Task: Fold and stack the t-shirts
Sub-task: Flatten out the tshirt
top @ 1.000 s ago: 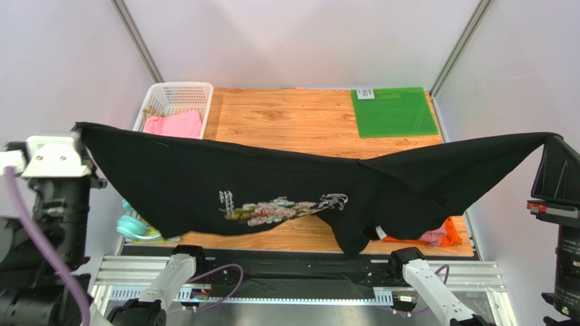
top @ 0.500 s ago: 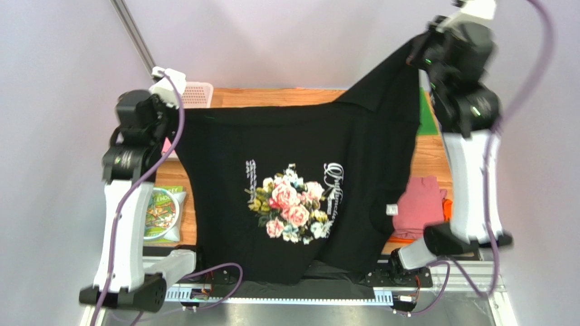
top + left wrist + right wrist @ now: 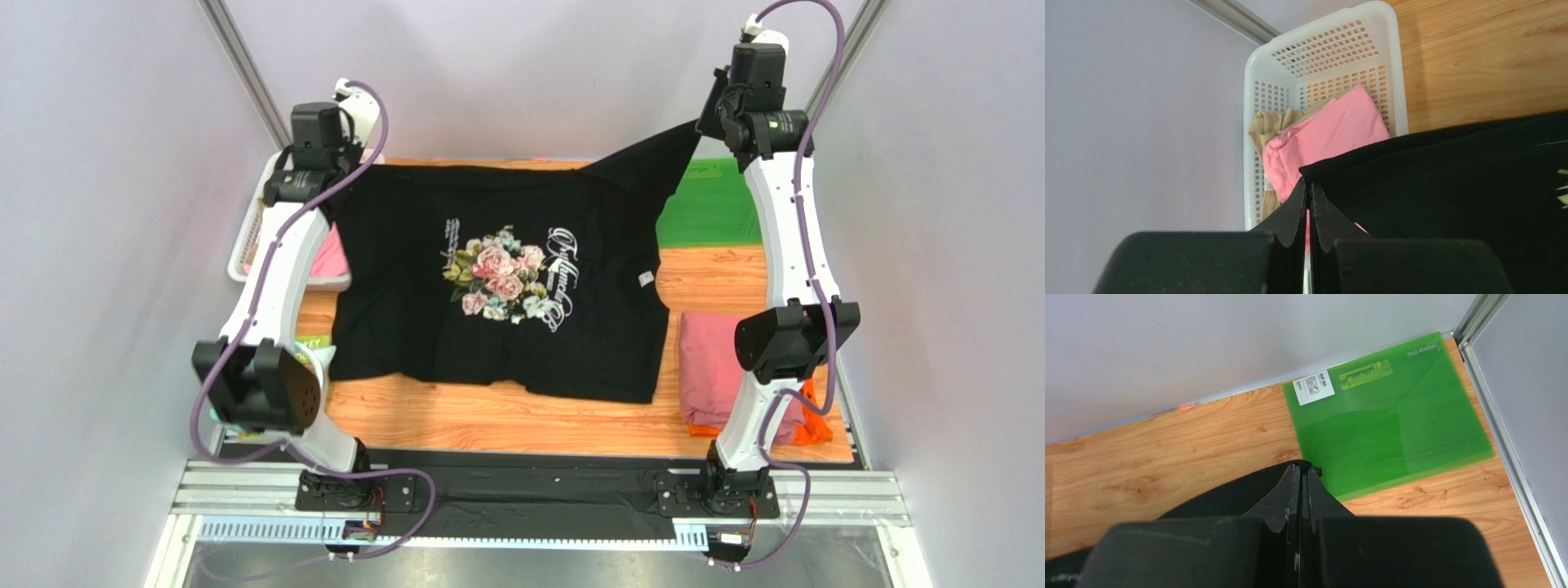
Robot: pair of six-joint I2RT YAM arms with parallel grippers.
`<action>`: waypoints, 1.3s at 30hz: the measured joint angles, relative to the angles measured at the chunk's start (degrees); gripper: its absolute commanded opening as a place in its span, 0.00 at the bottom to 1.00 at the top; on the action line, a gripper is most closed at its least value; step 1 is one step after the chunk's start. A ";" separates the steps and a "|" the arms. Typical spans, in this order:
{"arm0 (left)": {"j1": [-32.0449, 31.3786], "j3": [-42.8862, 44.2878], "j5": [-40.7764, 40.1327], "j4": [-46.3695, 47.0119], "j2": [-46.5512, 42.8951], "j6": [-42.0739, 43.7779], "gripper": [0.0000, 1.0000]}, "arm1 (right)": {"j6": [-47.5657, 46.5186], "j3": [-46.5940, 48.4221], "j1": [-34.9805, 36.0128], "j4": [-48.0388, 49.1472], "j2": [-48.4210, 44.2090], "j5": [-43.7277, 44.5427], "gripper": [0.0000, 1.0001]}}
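Observation:
The large black t-shirt (image 3: 405, 306) with its floral print (image 3: 501, 272) hangs stretched between my grippers over the table, print up. My left gripper (image 3: 335, 181) is shut on the shirt's far-left corner, over the basket. In the left wrist view that gripper (image 3: 1310, 185) pinches the black cloth (image 3: 1462, 184). My right gripper (image 3: 710, 123) is shut on the far-right corner and holds it raised above the green mat. The right wrist view shows this gripper (image 3: 1303, 471) closed on black fabric (image 3: 1229, 499). A folded dusty-pink t-shirt (image 3: 705, 361) lies at the right on an orange one (image 3: 812, 423).
A white basket (image 3: 1321, 58) at the far left holds bright pink cloth (image 3: 1333, 135) and beige cloth (image 3: 1269, 122). The green mat (image 3: 1395, 425) lies flat in the far right corner. A green packet (image 3: 313, 358) peeks out by the left arm.
Both arms swung from the near side to the far side, carrying the black t-shirt along, still hanging in the air over the table. Both grips held.

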 measured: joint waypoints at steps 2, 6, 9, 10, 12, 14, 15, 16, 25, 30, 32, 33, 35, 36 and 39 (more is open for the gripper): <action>-0.31 2.45 -0.68 0.92 5.11 0.28 0.00 | 0.31 0.37 -0.48 0.39 0.33 -0.55 0.00; -1.09 3.56 -1.66 1.99 11.61 0.46 0.00 | 0.74 -0.28 -0.63 1.73 0.17 -1.68 0.00; -1.66 3.52 -2.27 1.90 13.88 0.50 0.00 | 0.79 -2.60 -0.48 3.23 -0.68 -2.62 0.00; -1.92 3.52 -2.40 1.84 13.97 0.50 0.00 | 0.79 -3.23 -0.46 3.28 -1.11 -2.86 0.00; -2.29 3.52 -2.47 1.84 13.09 0.46 0.00 | 0.79 -4.76 -0.44 3.65 -2.82 -3.30 0.00; -2.64 3.54 -2.08 1.20 11.06 0.31 0.00 | 0.79 -6.69 -0.09 3.63 -6.23 -3.76 0.00; -2.80 3.56 -1.64 0.50 9.66 0.15 0.00 | 0.76 -6.84 0.04 3.52 -8.28 -4.11 0.00; -3.10 3.80 -0.92 -0.79 7.39 -0.09 0.00 | 0.74 -6.84 0.11 3.58 -8.92 -4.33 0.00; -7.98 6.19 8.07 -6.80 -23.58 -6.71 0.00 | 0.61 -13.88 1.64 8.57 -43.58 -7.69 0.00; -9.51 14.51 13.16 -14.75 -31.54 -11.15 0.00 | -0.61 -20.63 1.84 12.24 -60.83 -11.23 0.00; -9.51 20.11 14.69 -16.90 -31.19 -11.87 0.00 | -1.11 -19.96 2.73 12.63 -62.93 -11.85 0.00; -9.53 22.60 15.43 -17.79 -30.82 -12.07 0.00 | -1.38 -19.30 3.41 12.79 -63.21 -12.24 0.00; -9.55 27.10 16.35 -19.54 -29.94 -12.26 0.00 | -1.84 -18.64 4.57 13.27 -63.23 -12.55 0.00; -9.55 29.33 16.90 -20.70 -29.53 -12.22 0.00 | -2.03 -18.71 4.94 13.18 -63.21 -12.57 0.00; -9.55 33.11 17.68 -21.99 -28.89 -12.02 0.00 | -2.60 -18.80 5.20 12.83 -62.66 -12.57 0.00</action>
